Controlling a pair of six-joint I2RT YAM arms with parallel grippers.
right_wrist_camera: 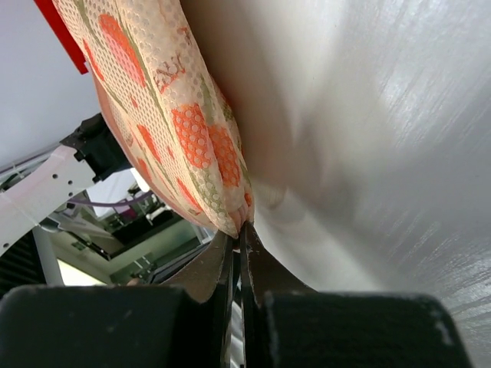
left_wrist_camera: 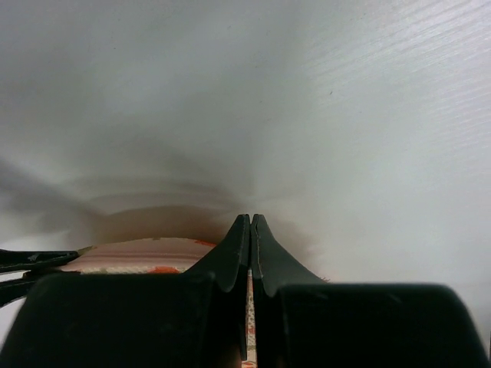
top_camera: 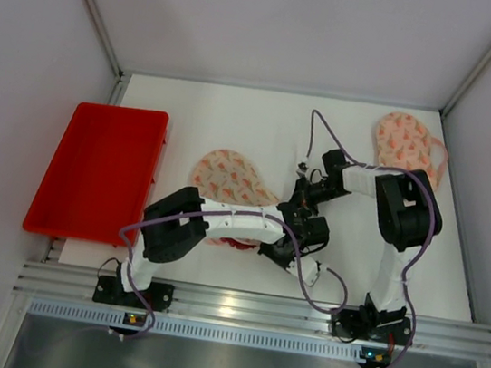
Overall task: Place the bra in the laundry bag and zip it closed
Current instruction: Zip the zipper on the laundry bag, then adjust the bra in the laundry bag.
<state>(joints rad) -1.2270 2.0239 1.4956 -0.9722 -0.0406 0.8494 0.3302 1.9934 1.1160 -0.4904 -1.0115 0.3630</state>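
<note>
We've got the laundry bag point(top_camera: 226, 179) lying mid-frame in the top view, just right of the red tray point(top_camera: 96, 170), with its long axis running upper left to lower right. It's pale mesh with orange blobs and greenish lines. The right gripper point(right_wrist_camera: 239, 230) is clamped tight on its tapered corner. The left gripper point(left_wrist_camera: 250, 224) is pinched closed too, with a strip of the same fabric between its fingers.

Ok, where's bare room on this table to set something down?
Bare table runs along the back, between the red tray and the back-right patterned mesh piece. Another patch lies right of the right arm. The middle is crowded: left pincer and right pincer at the mesh laundry bag.
</note>
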